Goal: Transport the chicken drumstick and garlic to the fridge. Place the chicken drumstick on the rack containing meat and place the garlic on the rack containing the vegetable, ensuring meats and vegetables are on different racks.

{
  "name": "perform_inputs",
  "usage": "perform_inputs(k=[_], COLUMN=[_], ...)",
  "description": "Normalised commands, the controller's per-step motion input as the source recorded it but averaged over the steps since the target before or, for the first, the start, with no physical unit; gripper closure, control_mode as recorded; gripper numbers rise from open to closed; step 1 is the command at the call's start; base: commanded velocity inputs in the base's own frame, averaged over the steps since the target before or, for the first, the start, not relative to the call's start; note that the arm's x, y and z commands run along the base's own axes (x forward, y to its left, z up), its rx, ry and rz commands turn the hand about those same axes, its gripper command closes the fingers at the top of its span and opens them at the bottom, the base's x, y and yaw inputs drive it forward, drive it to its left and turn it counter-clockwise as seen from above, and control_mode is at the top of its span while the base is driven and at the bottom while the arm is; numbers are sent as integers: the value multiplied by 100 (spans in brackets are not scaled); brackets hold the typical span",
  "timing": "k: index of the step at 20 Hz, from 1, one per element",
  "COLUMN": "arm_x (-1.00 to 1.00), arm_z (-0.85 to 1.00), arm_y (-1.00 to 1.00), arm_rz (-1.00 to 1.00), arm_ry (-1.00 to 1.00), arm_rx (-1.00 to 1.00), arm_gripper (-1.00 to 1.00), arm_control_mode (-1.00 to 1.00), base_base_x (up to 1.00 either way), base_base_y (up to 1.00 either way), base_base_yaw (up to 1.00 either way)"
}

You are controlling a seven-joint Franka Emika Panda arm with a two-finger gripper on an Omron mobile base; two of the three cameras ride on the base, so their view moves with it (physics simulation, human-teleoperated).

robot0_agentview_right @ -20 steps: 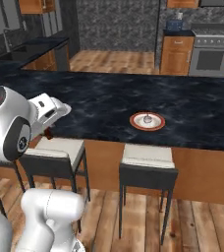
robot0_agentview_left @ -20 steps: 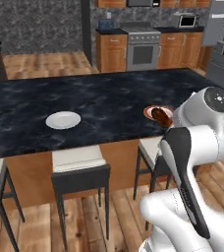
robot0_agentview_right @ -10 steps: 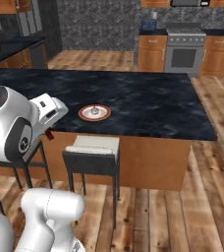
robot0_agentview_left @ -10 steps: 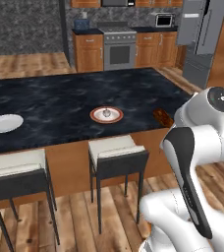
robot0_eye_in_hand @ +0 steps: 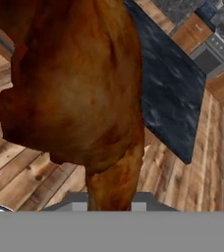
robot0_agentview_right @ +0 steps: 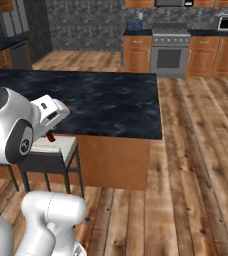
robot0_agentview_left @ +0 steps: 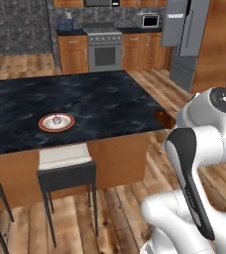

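Reddish-brown chicken drumstick looms at upper left of the hand view, pinched in the gripper; garlic sits mid-left on its red-rimmed dish.
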Motion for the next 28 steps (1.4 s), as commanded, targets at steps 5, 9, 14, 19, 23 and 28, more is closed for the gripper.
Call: perform_inputs(k=[5,9,14,19,23,28], arm_x=[0,0,0,0,0,0], arm_z=[0,0,0,0,0,0], arm_y=[0,0,0,0,0,0], arm_rz=[0,0,0,0,0,0], arm_ry=[0,0,0,0,0,0], arm_rx=[0,0,0,0,0,0], arm_gripper=[100,100,100,100,100,100], arm_control_mode=[100,100,100,100,100,100], base_base_x=[0,2,0,0,18,87], base_base_y=[-100,-100,-100,-100,-100,-100], base_base_yaw=[0,0,0,0,0,0])
